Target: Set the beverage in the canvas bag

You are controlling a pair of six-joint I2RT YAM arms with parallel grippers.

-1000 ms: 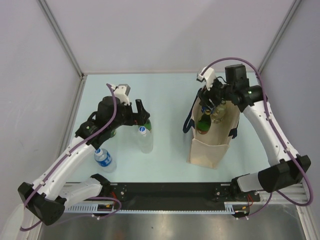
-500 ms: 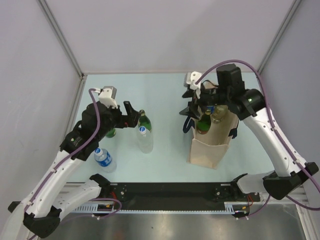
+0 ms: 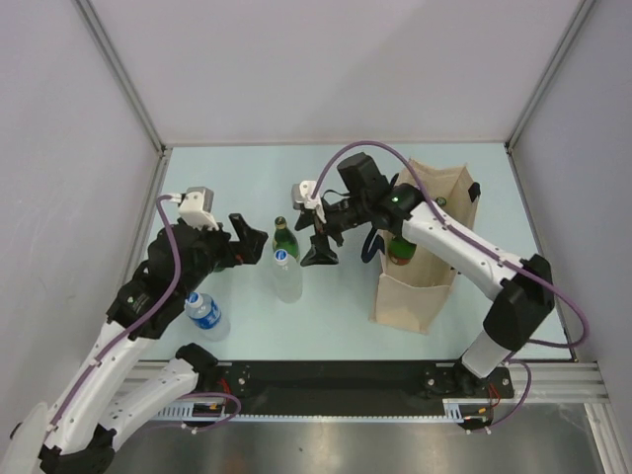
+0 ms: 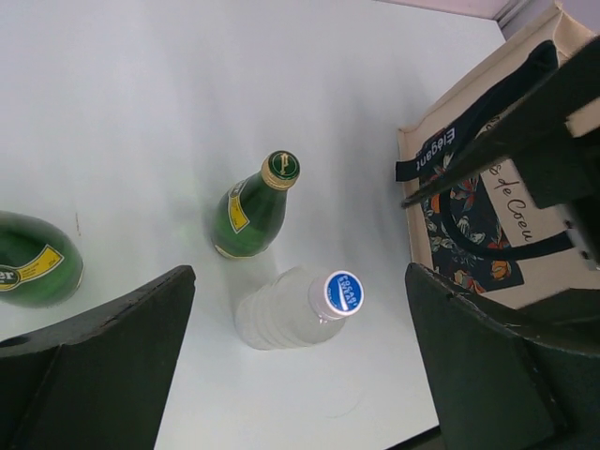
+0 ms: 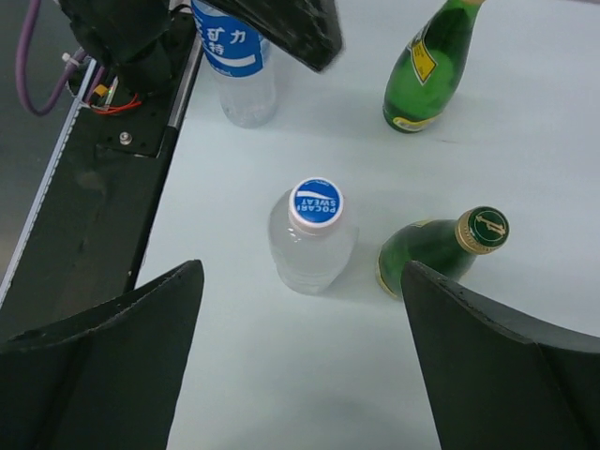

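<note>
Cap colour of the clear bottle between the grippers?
Cap is blue with white lettering; best seen in the right wrist view.

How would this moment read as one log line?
left gripper open, empty | right gripper open, empty, above clear bottle | canvas bag upright, green bottle inside

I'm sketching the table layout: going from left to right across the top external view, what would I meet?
Blue-label water bottle → left gripper → green bottle → right gripper → canvas bag.
</note>
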